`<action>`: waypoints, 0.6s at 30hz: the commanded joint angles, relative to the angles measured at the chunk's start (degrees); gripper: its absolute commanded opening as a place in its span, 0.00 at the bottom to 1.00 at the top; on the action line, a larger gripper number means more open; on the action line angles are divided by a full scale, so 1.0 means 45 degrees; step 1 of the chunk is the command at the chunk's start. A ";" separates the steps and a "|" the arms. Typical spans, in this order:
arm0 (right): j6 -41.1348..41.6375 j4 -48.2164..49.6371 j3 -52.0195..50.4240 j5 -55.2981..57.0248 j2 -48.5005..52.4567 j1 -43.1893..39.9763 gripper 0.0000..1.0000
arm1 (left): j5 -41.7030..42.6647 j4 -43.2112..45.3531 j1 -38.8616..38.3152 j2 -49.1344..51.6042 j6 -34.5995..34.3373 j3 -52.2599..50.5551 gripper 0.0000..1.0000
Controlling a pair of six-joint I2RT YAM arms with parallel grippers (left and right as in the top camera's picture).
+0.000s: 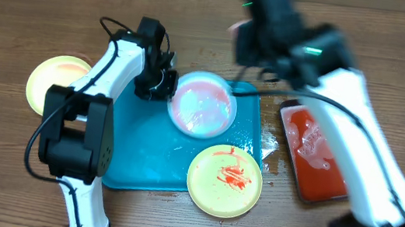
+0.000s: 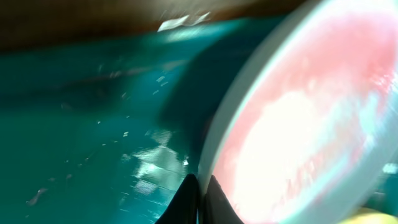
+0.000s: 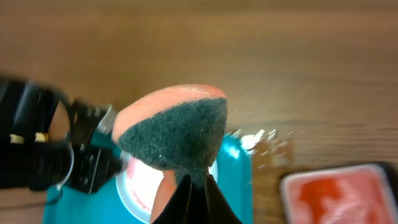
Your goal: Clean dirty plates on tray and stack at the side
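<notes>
Bright light glares off the tray (image 2: pixel 93 124); wrist views blurred.

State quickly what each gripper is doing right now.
Left gripper: closed on the blue plate's rim.
Right gripper: closed, holding a sponge.

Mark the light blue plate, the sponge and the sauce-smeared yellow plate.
light blue plate (image 1: pixel 202 107): overhead, its pink-smeared middle.
sponge (image 3: pixel 177 134): right wrist, dark scouring face.
smeared yellow plate (image 1: pixel 205 183): overhead, bare left part.
</notes>
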 commanded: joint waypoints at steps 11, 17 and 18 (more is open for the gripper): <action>-0.0107 -0.1064 0.0214 0.0282 -0.1695 -0.3138 0.04 | 0.1248 0.0253 -0.0714 -0.2477 -0.0495 0.0801 0.04; -0.0384 -0.1093 0.0214 -0.0685 -0.1807 -0.3759 0.04 | -0.0282 0.0549 -0.1855 -0.2477 -0.1477 0.1239 0.04; -0.0384 -0.1098 0.0214 -0.0680 -0.1851 -0.3803 0.04 | -0.0806 0.0495 -0.2093 -0.2477 -0.1515 0.1423 0.04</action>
